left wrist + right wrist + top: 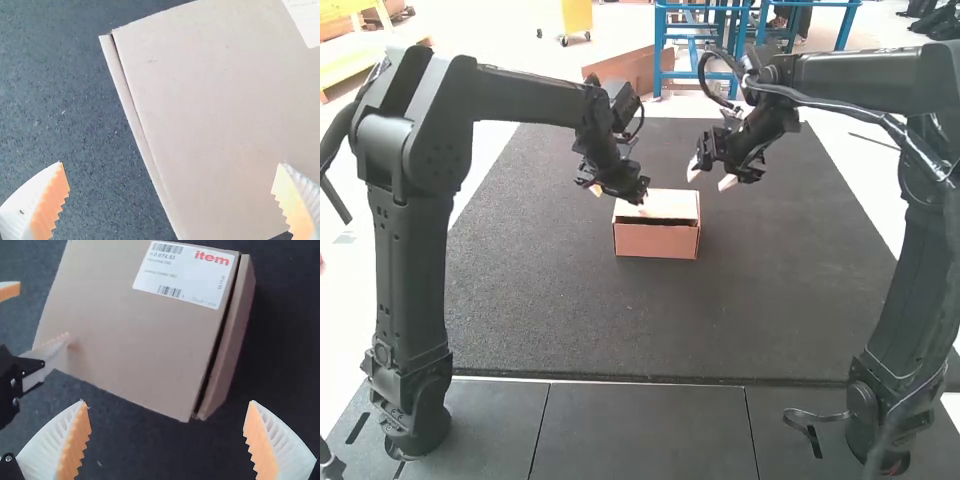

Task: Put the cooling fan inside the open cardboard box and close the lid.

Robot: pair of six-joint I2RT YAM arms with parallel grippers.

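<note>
Since the cardboard box (656, 225) lid is slightly ajar, left gripper (618, 190) and right gripper (713, 172), fingers apart, should press it flush.

The cardboard box (657, 222) is matt, pale brown card, smooth across its lid. On the box's lid sits a smooth white paper label (185, 272). Under the box, the dark mat (520, 260) looks rough, grainy and felt-like. Above the box, the left gripper (170, 200) and right gripper (167, 432) have white ribbed plastic fingers (280, 445) with matt orange toothed pads (75, 440).
</note>
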